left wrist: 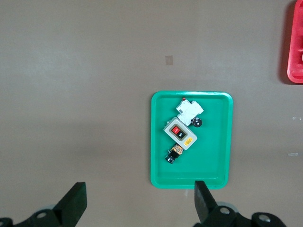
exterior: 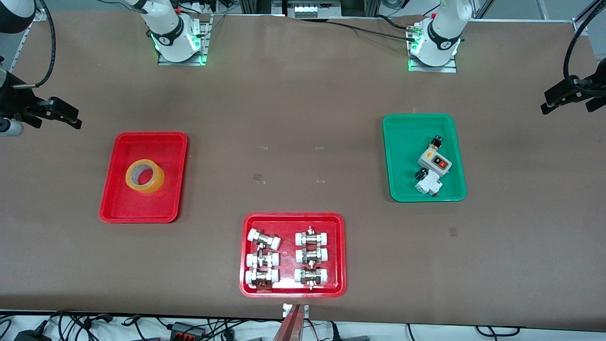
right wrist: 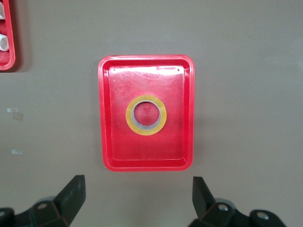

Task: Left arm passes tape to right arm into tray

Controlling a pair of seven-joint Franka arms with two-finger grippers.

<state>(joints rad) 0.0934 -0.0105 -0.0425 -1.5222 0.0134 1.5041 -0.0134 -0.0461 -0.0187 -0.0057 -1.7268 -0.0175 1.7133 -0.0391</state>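
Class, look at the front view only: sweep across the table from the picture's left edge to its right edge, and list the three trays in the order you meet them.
Tray holding the tape → red tray of metal fittings → green tray with electrical parts.

Glossy red plastic tray (right wrist: 106, 118) holds translucent yellow tape (right wrist: 146, 115); matt brown table (exterior: 303, 118).

A robotics lab bench: two white arm bases (exterior: 176, 35) (exterior: 438, 40) with green status lights are bolted to a brown-covered table (exterior: 303, 118), cables (exterior: 142, 327) trail along its edge, and sorted trays hold metal fittings (exterior: 286, 258) and electrical switches (exterior: 433, 170).
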